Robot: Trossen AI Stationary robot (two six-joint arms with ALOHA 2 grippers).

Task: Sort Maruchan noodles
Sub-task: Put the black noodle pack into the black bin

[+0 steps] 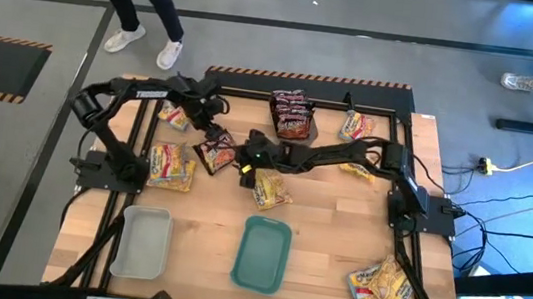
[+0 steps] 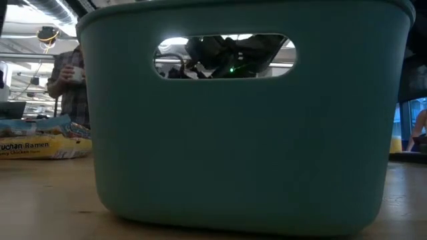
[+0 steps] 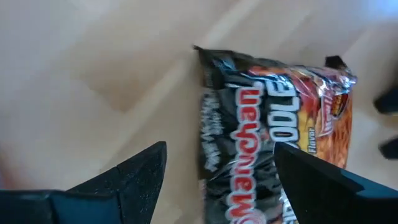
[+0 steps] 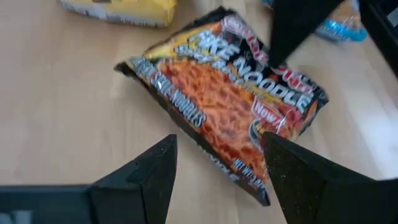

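A dark maroon-black Maruchan packet lies flat on the wooden table between both grippers. My left gripper is open above its far end, one finger over the wrapper, the other over bare wood. My right gripper is open, low at the packet's right side, with its near corner between the fingers. A yellow packet lies just right of that gripper. A stack of dark packets sits at the far edge. My left gripper comes slanting down from the far side over the dark packet's end; one finger overlaps the wrapper, but I cannot tell whether it touches. The packet lies flat on the table.
More yellow packets lie at the left, far left, far right and near right. A grey tray and a teal tray stand near the front edge. A person stands beyond the table.
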